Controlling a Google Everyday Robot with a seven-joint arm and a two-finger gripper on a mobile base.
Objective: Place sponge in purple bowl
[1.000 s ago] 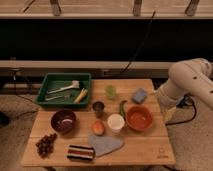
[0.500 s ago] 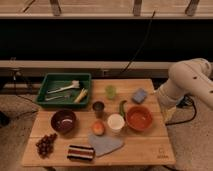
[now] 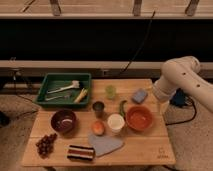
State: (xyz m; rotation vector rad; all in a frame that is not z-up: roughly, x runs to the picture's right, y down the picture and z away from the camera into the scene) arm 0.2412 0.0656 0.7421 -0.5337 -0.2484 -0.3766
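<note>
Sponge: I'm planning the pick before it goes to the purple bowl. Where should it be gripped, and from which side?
Probably from straight above, pinching two opposite side edges of the sponge: it lies flat, a small squarish block, with bare table around it. The gripper sits just right of it, at the table's right edge.

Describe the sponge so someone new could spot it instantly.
On the wooden table, look at the back right, behind the orange bowl. The sponge is the small light-blue square block there, next to the gripper; the grey-blue cloth at the front is bigger and flat.
</note>
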